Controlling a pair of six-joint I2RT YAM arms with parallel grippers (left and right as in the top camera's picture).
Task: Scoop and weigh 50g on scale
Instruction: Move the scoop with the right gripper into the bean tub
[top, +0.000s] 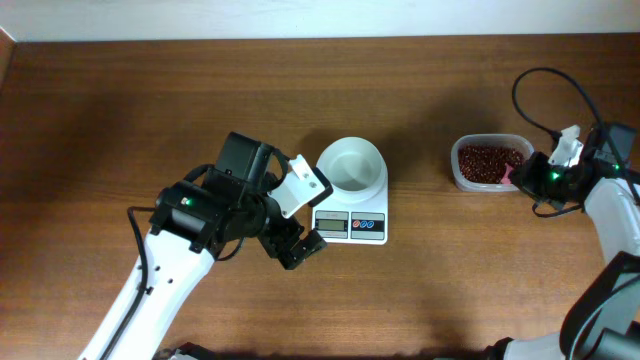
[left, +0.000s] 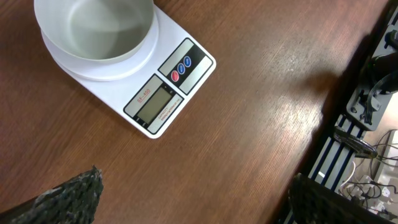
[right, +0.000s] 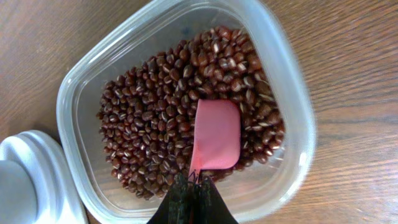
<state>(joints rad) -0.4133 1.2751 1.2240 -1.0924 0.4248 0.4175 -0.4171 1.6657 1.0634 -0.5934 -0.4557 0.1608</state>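
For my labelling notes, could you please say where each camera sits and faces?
Overhead: above the table, facing straight down; scale, tub, beans, left arm, right arm.
Left wrist: on left arm, facing down at the scale; open left pincer shows.
Right wrist: on right arm, facing into the tub; right pincer grips pink scoop.
Shared: scale, overhead and left wrist.

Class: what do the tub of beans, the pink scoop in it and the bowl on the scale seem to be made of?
The tub looks like thin clear plastic: the wood of the table shows through its glossy wall. The pink scoop seems matte opaque plastic, evenly coloured, with hardly any shine. The bowl looks like smooth white plastic, perhaps ceramic; its soft sheen leaves that open.
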